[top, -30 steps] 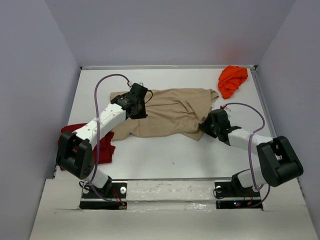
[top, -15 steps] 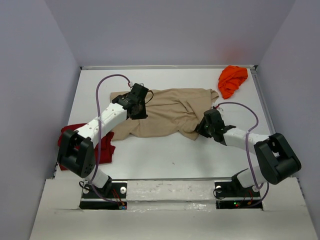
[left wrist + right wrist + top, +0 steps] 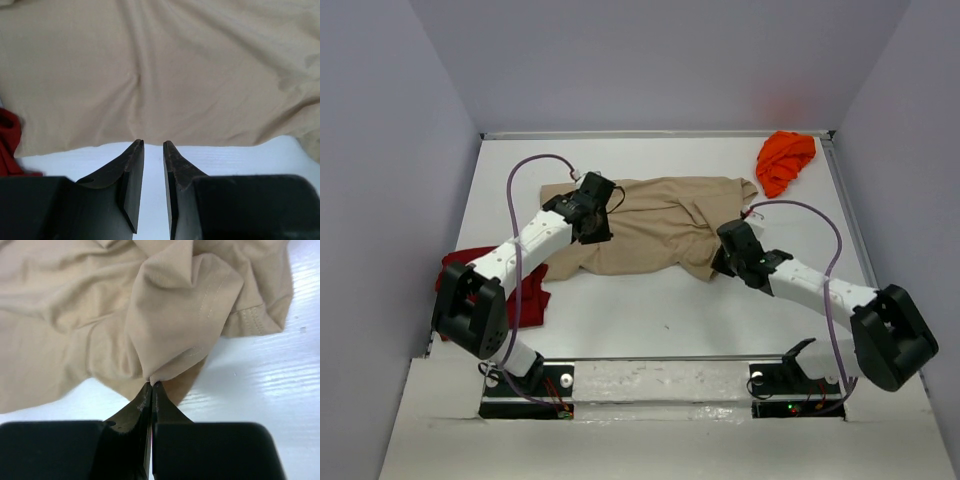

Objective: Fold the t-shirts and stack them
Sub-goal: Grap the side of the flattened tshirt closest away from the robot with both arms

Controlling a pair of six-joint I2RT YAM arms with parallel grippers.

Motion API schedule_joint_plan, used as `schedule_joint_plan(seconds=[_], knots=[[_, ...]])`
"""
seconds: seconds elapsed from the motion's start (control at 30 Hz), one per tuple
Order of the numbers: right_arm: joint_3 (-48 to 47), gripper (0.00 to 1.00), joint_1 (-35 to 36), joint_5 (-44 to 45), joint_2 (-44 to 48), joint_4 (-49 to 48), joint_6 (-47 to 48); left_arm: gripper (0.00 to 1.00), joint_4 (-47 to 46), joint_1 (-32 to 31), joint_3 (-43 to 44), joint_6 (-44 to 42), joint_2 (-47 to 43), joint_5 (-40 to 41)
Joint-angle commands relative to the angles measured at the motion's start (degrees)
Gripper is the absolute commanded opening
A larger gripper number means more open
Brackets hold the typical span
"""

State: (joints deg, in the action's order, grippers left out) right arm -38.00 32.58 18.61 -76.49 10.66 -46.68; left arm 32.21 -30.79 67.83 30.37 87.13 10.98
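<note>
A robotics lab's enclosed test cell

A white table [image 3: 660,310] is boxed in by plain pale panels [image 3: 660,60]. The left arm [image 3: 535,236] and right arm [image 3: 810,285] are bolted to a metal base rail [image 3: 660,385] at its near edge, with purple cables [image 3: 532,159] looping off them.

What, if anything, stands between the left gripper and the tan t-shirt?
Nothing visible: the left gripper faces the tan t-shirt, its fingertips above the cloth.
</note>
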Motion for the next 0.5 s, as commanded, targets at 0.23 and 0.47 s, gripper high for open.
schedule_joint_plan(seconds=[0.23, 0.47], knots=[[-5.2, 0.00, 7.1, 11.1, 17.9, 22.6, -7.8, 0.33, 0.0, -0.9, -7.1, 4.9, -8.6, 0.0], [-9.5, 0.00, 19.9, 19.6, 20.5, 38.4, -20.5, 0.33, 2.6, -2.7, -7.3, 5.0, -9.6, 3.0]])
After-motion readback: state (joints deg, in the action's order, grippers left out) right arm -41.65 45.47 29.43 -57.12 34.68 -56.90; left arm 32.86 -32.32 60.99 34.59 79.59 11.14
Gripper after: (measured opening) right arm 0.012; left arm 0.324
